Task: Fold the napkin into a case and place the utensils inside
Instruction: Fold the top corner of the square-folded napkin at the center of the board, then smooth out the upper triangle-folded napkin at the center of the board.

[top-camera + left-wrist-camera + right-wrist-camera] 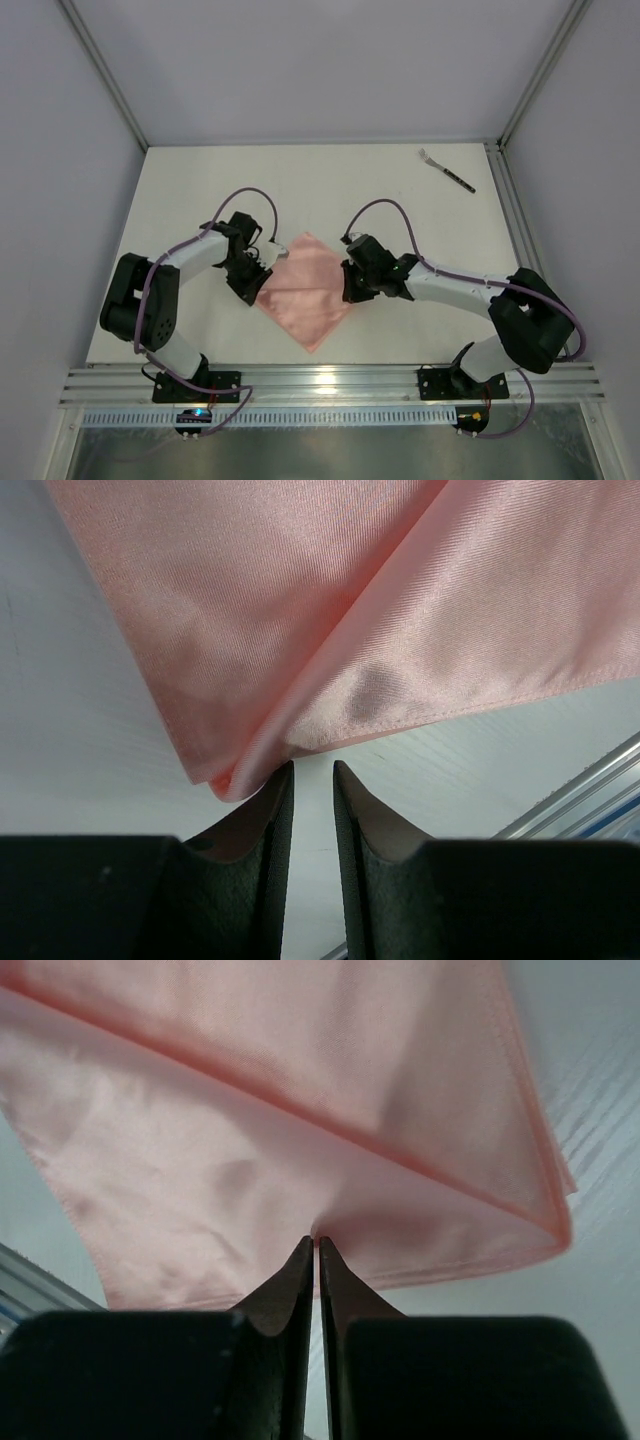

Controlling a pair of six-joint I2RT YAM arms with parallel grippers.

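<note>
Now, with the napkin (308, 290) lying in the middle of the tabletop (200, 190), your right pincer (316, 1243) pinches its edge while the left pincer (312, 770) gapes narrowly beside a corner: close that on cloth first, then fold evenly.

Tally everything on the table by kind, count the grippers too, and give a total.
napkin, pink: 1
fork, silvery head and dark handle: 1
grippers: 2, the left gripper and the right gripper
Total: 4
</note>
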